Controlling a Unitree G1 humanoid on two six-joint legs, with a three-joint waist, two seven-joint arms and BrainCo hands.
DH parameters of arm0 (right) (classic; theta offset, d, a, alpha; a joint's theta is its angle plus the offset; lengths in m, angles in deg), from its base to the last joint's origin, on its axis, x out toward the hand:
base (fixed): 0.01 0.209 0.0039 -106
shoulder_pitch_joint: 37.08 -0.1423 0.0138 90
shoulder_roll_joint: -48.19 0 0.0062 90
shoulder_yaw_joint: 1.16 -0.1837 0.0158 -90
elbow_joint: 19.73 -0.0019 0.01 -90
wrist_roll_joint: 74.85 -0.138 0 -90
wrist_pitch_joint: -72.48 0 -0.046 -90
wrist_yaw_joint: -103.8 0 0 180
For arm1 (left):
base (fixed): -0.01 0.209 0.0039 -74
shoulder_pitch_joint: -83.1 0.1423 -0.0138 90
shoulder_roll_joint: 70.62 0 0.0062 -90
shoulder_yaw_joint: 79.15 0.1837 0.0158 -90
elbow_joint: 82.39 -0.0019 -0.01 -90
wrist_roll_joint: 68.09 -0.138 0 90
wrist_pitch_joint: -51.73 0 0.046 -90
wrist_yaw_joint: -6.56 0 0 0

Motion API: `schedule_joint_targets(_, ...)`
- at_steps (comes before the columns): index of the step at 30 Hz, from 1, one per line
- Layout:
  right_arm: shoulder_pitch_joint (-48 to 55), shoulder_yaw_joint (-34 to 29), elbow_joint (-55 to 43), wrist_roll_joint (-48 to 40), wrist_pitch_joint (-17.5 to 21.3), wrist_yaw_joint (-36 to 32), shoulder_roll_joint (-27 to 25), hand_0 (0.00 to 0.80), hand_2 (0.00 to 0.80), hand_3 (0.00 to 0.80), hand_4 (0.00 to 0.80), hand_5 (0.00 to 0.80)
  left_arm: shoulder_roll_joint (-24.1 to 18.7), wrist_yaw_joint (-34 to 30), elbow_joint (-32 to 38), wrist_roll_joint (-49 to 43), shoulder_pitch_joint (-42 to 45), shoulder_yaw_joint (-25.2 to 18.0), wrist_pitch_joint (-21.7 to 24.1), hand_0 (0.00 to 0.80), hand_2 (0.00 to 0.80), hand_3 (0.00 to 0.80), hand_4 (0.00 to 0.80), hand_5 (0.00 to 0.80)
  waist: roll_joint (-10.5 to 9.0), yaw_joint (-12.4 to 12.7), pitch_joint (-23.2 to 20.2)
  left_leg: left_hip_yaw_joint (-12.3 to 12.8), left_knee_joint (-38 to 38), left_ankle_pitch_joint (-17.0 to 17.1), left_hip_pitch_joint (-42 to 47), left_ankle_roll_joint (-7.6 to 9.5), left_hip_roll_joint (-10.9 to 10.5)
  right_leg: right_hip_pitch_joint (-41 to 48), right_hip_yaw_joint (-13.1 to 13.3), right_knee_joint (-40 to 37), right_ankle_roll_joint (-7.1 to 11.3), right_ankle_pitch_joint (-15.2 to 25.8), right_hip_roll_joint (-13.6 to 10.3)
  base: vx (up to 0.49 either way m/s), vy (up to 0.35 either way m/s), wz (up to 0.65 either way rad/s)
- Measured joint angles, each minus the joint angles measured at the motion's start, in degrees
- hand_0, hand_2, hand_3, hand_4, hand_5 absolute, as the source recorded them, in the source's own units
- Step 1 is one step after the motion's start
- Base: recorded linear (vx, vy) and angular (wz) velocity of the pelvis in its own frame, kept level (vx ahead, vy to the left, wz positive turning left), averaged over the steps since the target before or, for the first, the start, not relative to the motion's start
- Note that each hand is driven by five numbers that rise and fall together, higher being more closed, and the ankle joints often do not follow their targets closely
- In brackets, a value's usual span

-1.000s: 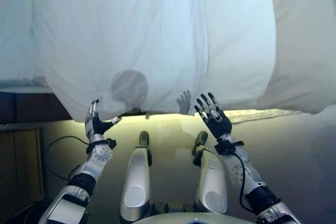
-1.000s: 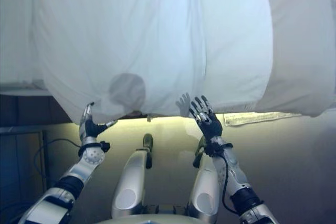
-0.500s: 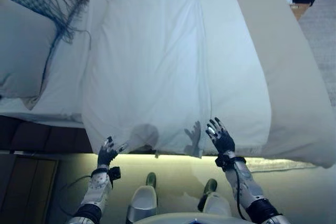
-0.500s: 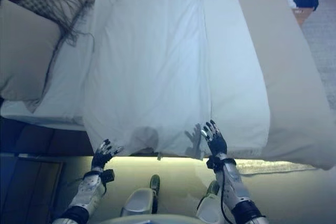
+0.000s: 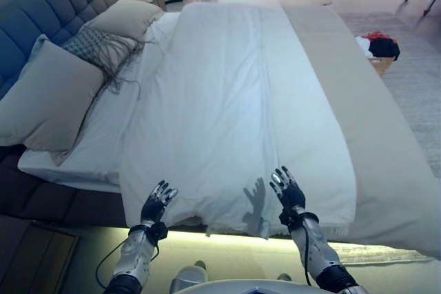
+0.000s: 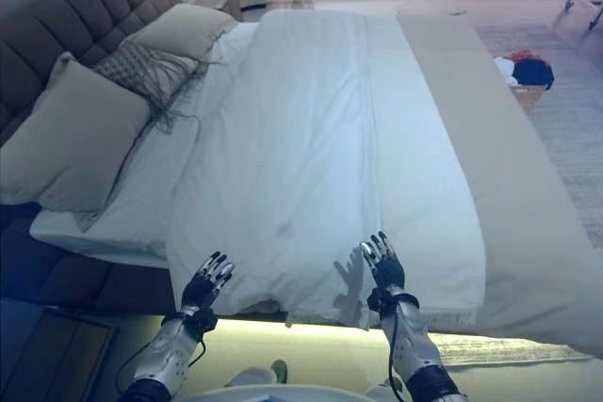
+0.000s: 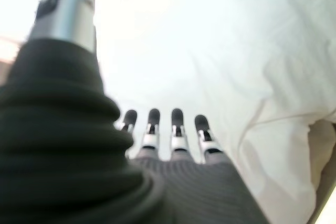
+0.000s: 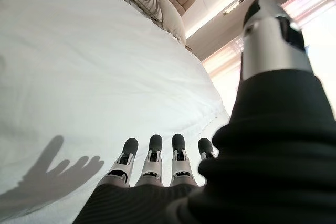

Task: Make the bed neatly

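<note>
White quilted duvet (image 5: 234, 108): lies lengthwise over the wide bed with beige undersheet (image 5: 386, 149), its near edge drooping past the mattress side just beyond both hands. Likely soft, light, limp, prone to bunching; best taken at the near hem corners. Left hand (image 5: 156, 203): fingers straight and spread, holding nothing. Right hand (image 5: 287, 191): likewise spread, empty. Grey square pillows (image 5: 52, 98) at the headboard end.

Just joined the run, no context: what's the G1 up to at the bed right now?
It stands at the side of the bed, bed-making. Both hands are open and hold nothing: the left hand and right hand hover at the near edge of the white duvet. The duvet lies spread over the mattress, with a few creases. Pillows sit by the headboard.
</note>
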Motion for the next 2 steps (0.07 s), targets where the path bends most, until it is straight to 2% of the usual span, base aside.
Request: schedule_joint_targets(2, 0.5, 0.0, 0.0, 0.0, 0.0, 0.0, 0.0, 0.0, 0.0, 0.0, 0.0, 0.0, 0.0, 0.0, 1.4, 0.0, 1.3, -0.1, -0.4, 0.0, 0.0, 0.0, 0.0, 0.0, -0.1, 0.0, -0.8, 0.0, -0.2, 0.0, 0.3, 0.0, 0.0, 0.2, 0.0, 0.0, 0.08, -0.1, 0.0, 0.0, 0.0, 0.0)
